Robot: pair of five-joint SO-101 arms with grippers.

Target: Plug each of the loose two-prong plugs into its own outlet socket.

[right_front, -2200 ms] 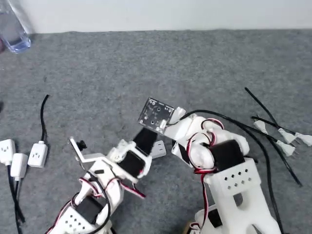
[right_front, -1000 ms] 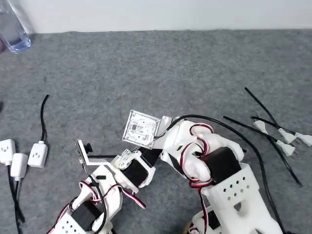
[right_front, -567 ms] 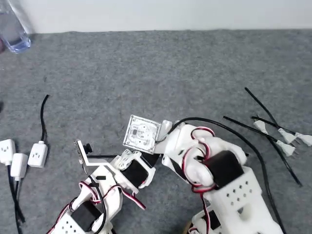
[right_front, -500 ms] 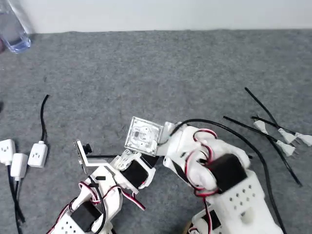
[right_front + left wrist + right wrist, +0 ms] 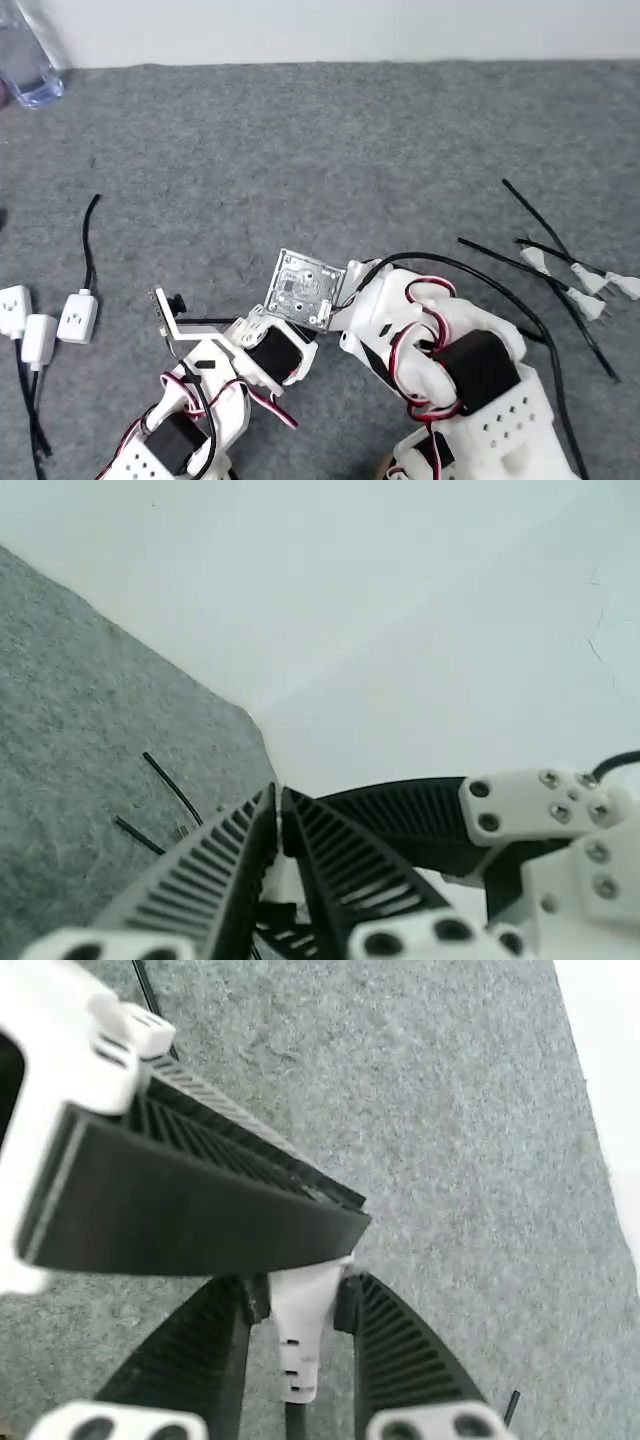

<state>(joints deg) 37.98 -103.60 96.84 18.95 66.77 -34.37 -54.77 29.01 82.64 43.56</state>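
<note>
While right claw [image 5: 299, 1296] clamps white plug [image 5: 300, 1345], left claw [image 5: 280, 800], pressed together, lies across just ahead; sockets [image 5: 77, 316] well apart.

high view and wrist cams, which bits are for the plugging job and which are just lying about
For the job: sockets; loose plugs; plug held in the right pincer.
Just lying about: clear bottle.
</note>
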